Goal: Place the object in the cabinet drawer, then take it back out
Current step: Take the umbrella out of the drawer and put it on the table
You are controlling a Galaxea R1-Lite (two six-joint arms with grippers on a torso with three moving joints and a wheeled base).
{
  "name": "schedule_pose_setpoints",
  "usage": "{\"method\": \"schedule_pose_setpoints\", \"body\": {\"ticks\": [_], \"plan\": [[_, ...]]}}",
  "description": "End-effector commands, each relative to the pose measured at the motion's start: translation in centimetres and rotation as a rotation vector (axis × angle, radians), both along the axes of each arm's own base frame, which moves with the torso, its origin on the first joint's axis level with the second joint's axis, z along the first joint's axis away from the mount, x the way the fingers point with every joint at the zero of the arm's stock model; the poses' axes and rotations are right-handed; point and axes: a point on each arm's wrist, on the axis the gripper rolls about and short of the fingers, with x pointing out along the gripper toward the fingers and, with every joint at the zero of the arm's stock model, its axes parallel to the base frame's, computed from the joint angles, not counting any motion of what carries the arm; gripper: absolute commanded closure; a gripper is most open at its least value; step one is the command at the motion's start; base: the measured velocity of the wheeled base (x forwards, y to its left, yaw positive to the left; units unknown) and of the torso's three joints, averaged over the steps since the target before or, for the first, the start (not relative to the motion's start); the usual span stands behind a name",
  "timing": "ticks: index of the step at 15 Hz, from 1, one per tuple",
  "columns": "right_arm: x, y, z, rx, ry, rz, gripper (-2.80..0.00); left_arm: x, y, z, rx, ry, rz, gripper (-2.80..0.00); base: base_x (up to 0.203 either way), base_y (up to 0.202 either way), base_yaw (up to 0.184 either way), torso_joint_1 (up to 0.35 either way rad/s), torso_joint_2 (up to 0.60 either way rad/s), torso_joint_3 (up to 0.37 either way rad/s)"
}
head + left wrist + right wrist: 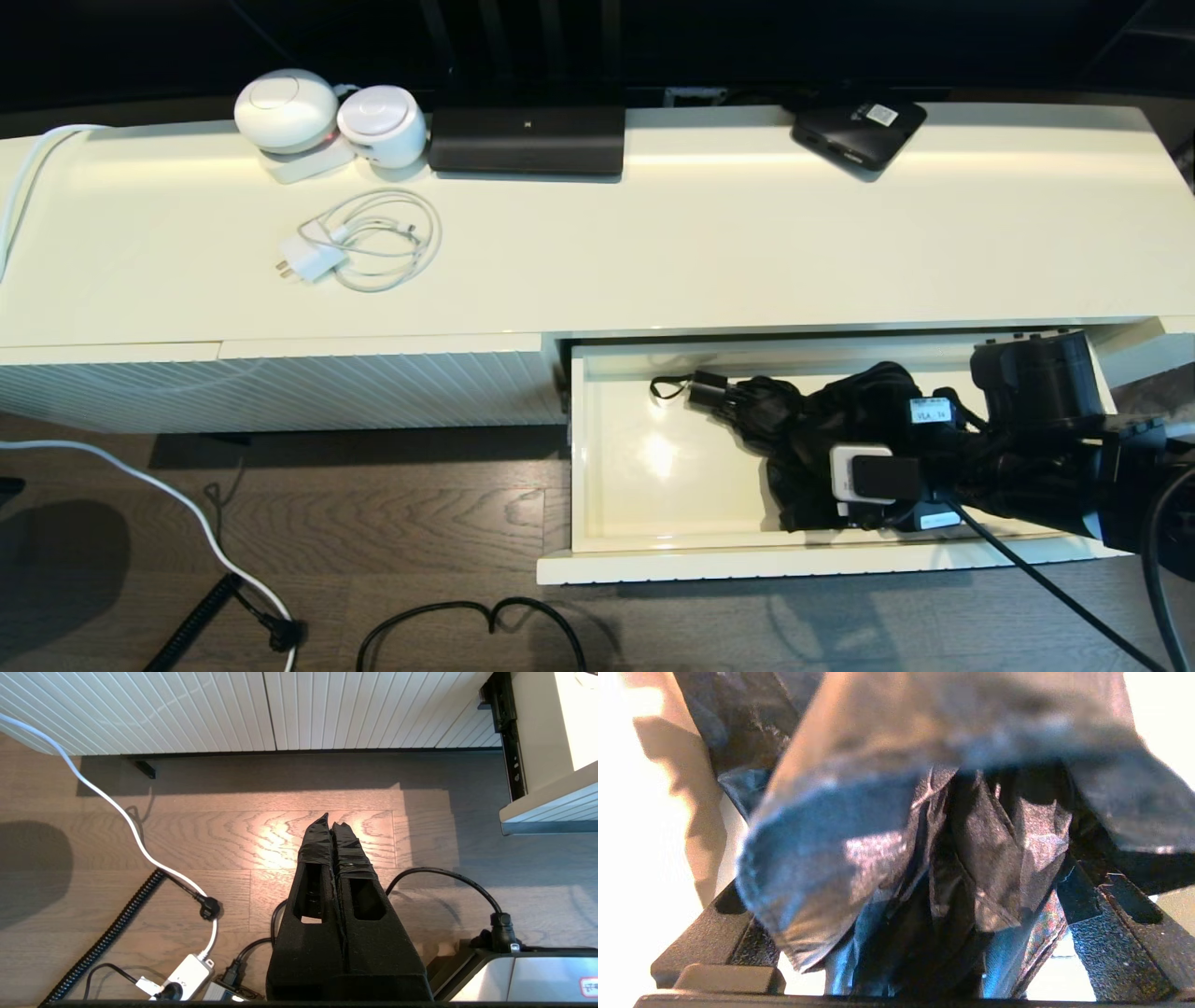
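The black folding umbrella [822, 420] lies inside the pulled-out cream cabinet drawer [653, 495], its short handle [711, 387] and strap loop pointing left. My right gripper [817, 471] reaches into the drawer from the right, low over the rumpled fabric. In the right wrist view the umbrella fabric [896, 826] fills the space between the two widely spread fingers [714, 942]; the fingertips are hidden under it. My left gripper [331, 821] hangs shut over the wooden floor, left of the drawer, holding nothing.
On the cabinet top stand two white round devices [285, 107], a black bar-shaped device [527, 140], a small black box with a white label [859, 131] and a white charger with coiled cable [364, 243]. A ribbed panel [280, 387] is left of the drawer. Cables [224, 560] cross the floor.
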Motion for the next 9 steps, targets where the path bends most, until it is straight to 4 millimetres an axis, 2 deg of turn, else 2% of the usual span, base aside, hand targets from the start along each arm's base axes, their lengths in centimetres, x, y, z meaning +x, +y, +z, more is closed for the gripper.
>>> {"method": "schedule_pose_setpoints", "body": {"ticks": [1,3,4,5,9], "plan": [[0.25,0.08,-0.29,-0.008,0.004,0.004,-2.8,-0.01,0.0,0.0,-0.002,-0.002,0.0,0.0,0.0,0.0,0.0,0.0,0.0,0.0],[0.3,0.14,-0.37,-0.008,0.005,0.006,-2.8,-0.01,0.0,0.0,0.0,-0.002,0.0,0.0,0.0,0.0,0.0,0.0,0.0,0.0],[0.3,0.14,-0.36,-0.008,0.004,0.006,-0.24,-0.01,0.0,0.0,0.0,-0.002,0.0,0.0,0.0,0.0,0.0,0.0,0.0,0.0],[0.27,0.14,-0.41,-0.009,0.006,0.006,0.0,-0.01,0.0,0.0,0.0,-0.002,0.0,0.0,0.0,0.0,0.0,0.0,0.0,0.0],[0.03,0.06,-0.03,0.0,-0.002,0.001,0.0,-0.01,0.0,0.0,-0.002,-0.002,0.0,0.0,0.0,0.0,0.0,0.0,0.0,0.0]]}}
